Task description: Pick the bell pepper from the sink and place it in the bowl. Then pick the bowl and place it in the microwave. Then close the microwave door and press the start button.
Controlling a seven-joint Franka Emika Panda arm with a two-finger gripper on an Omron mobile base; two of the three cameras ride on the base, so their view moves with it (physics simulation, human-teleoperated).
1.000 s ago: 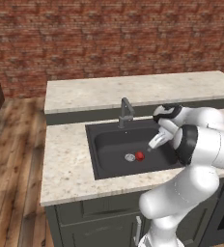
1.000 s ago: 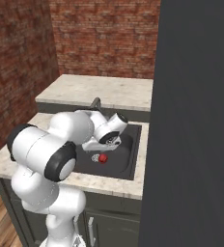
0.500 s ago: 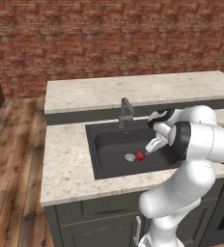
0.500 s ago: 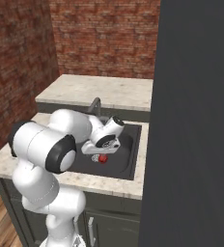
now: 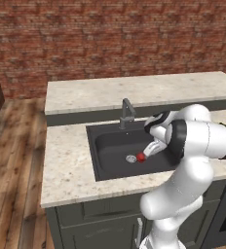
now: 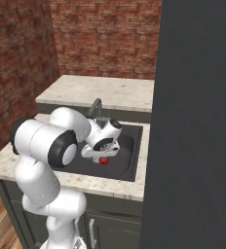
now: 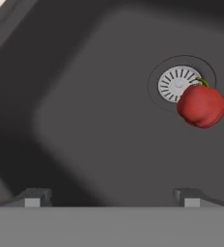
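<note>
Red brick wall (image 5: pixel 110 39) stands behind everything, far beyond the gripper, and a speckled beige stone counter (image 5: pixel 68 165) lies all around the place where the arm works. On the arm's right side, in the right base view, a tall dark grey panel (image 6: pixel 197 121) covers much of the picture. Under the gripper is the dark grey-black rectangular sink (image 5: pixel 110 158), set into the counter, and the grey angular faucet (image 5: pixel 126 113) rises at its far edge, behind the gripper.

The white two-finger gripper (image 5: pixel 150 151) is lowered into the basin and points down at its floor. Its jaws are spread wide and hold nothing; in the hand view both light grey fingertips (image 7: pixel 33 198) stand far apart over bare sink floor.

The round silver drain (image 7: pixel 178 83) is ahead of the fingertips and off to one side. The small shiny red bell pepper (image 7: pixel 201 105) lies on the sink floor, touching the edge of the drain, apart from the fingers and not between them.
</note>
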